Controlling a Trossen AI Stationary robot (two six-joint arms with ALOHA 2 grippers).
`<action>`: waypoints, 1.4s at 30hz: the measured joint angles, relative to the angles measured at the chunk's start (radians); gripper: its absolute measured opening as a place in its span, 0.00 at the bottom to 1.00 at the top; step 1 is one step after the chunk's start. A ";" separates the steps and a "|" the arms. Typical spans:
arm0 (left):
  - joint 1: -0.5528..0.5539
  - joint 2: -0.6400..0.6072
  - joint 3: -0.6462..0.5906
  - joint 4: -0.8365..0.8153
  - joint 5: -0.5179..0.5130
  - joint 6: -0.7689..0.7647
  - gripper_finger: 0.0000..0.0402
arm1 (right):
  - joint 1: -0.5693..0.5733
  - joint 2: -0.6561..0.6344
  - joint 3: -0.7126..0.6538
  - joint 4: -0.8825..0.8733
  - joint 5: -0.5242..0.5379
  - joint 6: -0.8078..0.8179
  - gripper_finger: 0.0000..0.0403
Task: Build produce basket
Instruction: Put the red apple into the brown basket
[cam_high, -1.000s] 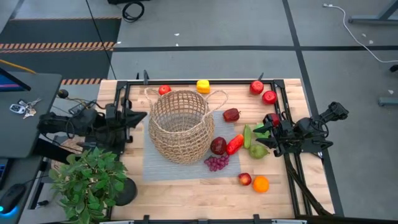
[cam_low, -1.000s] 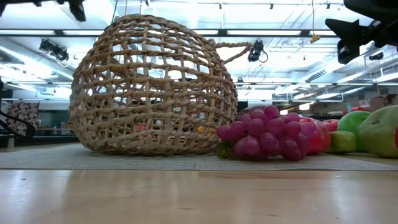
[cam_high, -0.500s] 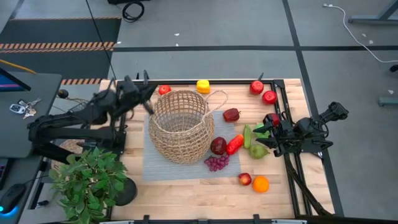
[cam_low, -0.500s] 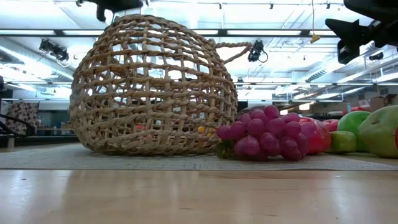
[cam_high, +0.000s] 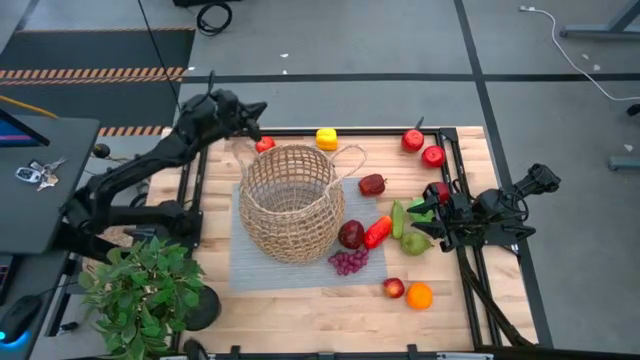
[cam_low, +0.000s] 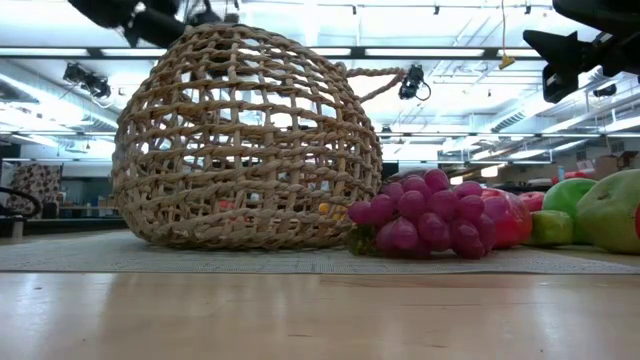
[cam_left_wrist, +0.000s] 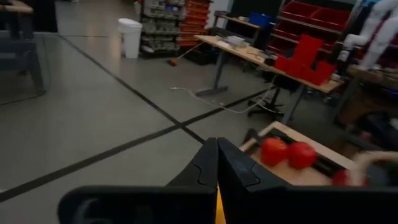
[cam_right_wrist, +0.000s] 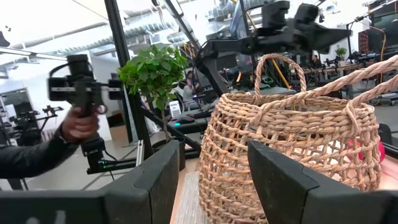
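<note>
The tan wicker basket (cam_high: 290, 205) stands upright on a grey mat (cam_high: 250, 270), its mouth facing up; it also shows in the low view (cam_low: 245, 140). Produce lies around it: a red apple (cam_high: 264, 144), a yellow pepper (cam_high: 326, 138), dark red fruits (cam_high: 351, 234), a red chili (cam_high: 378, 231), purple grapes (cam_high: 348, 262), green pears (cam_high: 415, 242) and an orange (cam_high: 419, 296). My left gripper (cam_high: 260, 108) is shut and empty, raised above the far left corner near the red apple. My right gripper (cam_high: 412, 222) is open at the right edge beside the green pears.
A potted green plant (cam_high: 145, 290) stands at the near left corner. More red apples (cam_high: 433, 156) lie at the far right, and one (cam_high: 394, 288) lies beside the orange. Beyond the table's near edge, a person's hand (cam_right_wrist: 78, 127) holds a device.
My left gripper has swung from the table's left edge toward the far edge, ending high above the far left corner by the red apple. The basket and the produce have stayed in place.
</note>
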 joint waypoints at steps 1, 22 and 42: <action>0.024 0.023 0.004 0.017 0.012 0.002 0.01 | 0.000 0.000 0.000 0.000 0.000 0.000 0.49; 0.158 0.396 0.067 0.081 0.128 0.051 0.01 | 0.000 0.000 0.000 0.000 0.000 0.000 0.49; 0.160 0.423 0.067 -0.184 -0.008 0.032 0.01 | 0.000 0.000 0.000 0.000 0.000 0.000 0.49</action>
